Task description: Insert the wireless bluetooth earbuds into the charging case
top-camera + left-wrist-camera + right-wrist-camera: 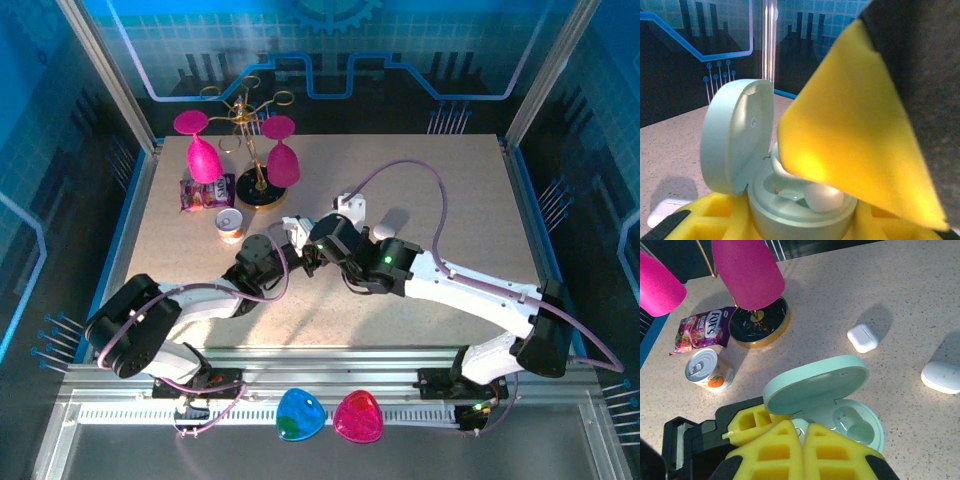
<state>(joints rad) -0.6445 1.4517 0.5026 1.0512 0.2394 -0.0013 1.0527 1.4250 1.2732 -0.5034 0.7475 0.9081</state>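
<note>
The mint charging case (860,427) stands open, its lid (815,385) tipped back. My left gripper (800,227) is shut on the case's base (800,212), with a yellow finger (695,220) on either side. My right gripper (803,429) is shut, and a white earbud (801,426) sits below its tips, in the case's left pocket. In the left wrist view that earbud (824,196) sits inside the base under the right gripper's yellow finger (855,125). The case's right pocket (859,430) holds nothing. From above, both grippers (290,250) (316,258) meet at mid-table.
Beyond the mint case lie a small white case (862,337) and a rounded white case (941,376). At the back left are a small can (707,370), a candy bag (700,330) and a gold stand (255,150) with pink glasses (745,270).
</note>
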